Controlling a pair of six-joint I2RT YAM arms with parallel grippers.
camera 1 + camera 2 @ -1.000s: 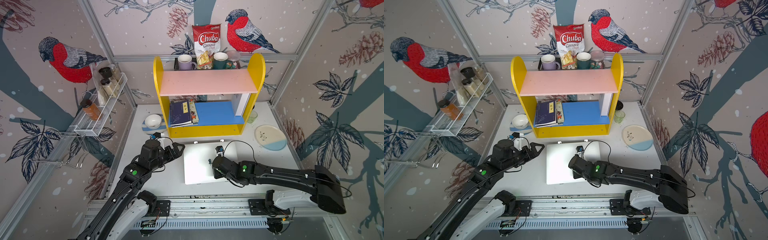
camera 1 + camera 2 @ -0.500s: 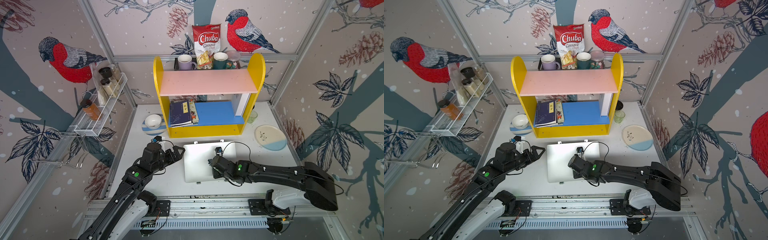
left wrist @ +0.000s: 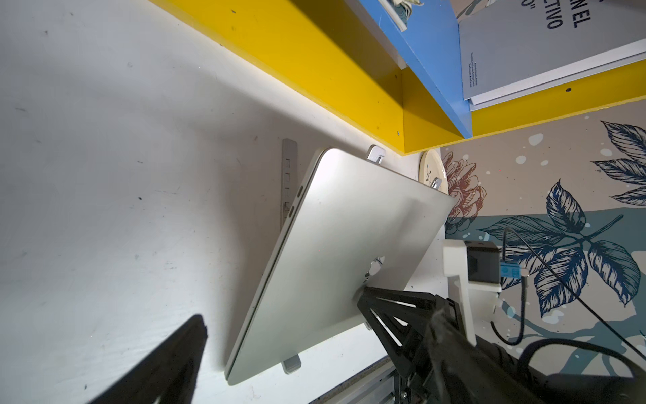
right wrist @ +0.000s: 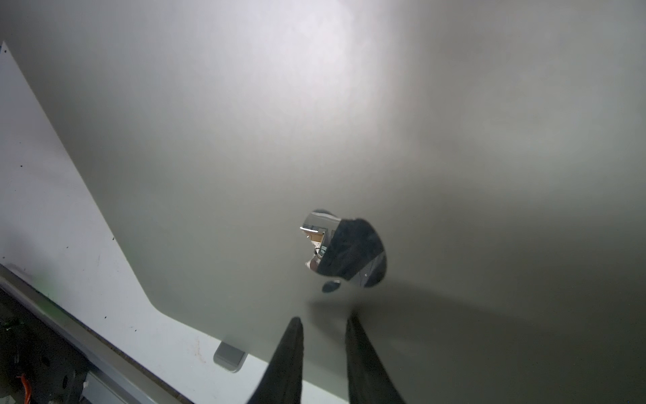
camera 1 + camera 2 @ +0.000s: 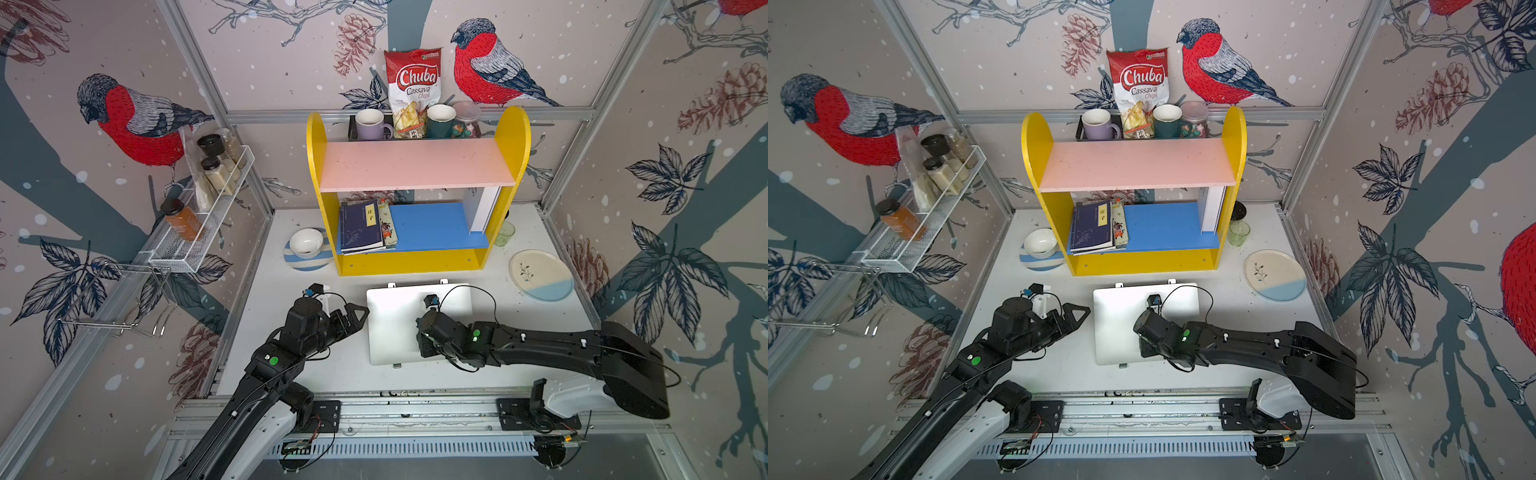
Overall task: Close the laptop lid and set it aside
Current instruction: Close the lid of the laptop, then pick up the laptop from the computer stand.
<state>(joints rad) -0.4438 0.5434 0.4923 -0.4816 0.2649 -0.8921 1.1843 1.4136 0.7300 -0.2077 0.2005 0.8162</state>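
Under the right fingers (image 4: 290, 349), whose tips rest on the shut laptop lid (image 5: 395, 320) beside its logo (image 4: 346, 252), a narrow gap apart and holding nothing, the one laptop (image 3: 332, 245) sits on its one stand (image 3: 292, 363) where it was a second ago. Just beside its edge, the left fingers (image 5: 357, 311), spread wide and empty, have slid toward the bench (image 5: 353, 376) front, and the right arm (image 5: 540, 345) has swung its elbow inward.
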